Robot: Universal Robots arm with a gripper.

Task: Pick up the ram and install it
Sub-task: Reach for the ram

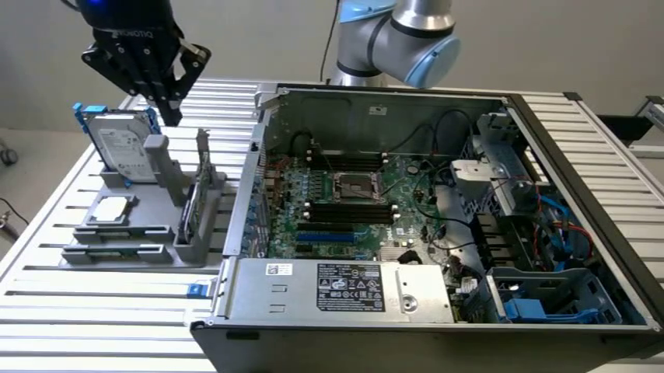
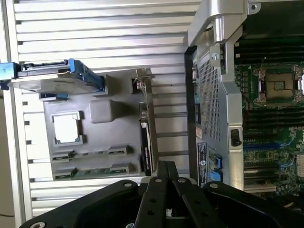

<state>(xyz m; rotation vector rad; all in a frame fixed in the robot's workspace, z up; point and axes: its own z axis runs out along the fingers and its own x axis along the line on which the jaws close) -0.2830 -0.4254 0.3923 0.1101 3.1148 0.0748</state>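
The ram (image 2: 91, 171) is a thin dark greenish strip lying flat in a groove at the front end of the grey holder (image 1: 135, 225), seen also as the ram (image 1: 112, 250). My black gripper (image 1: 169, 115) hangs high above the right side of the holder, near the upright card, well apart from the ram. Its fingers (image 2: 161, 167) meet at the tips with nothing between them. Black memory slots (image 1: 347, 211) lie on the motherboard inside the open computer case (image 1: 260, 155), beside the processor socket (image 2: 278, 85).
The holder also carries a silver hard drive with blue rails (image 1: 120, 144), a square processor chip (image 1: 112, 208) and an upright card with a metal bracket (image 1: 194, 198). The case wall (image 2: 213, 95) stands close to the holder. A slatted metal table (image 1: 62, 311) surrounds everything.
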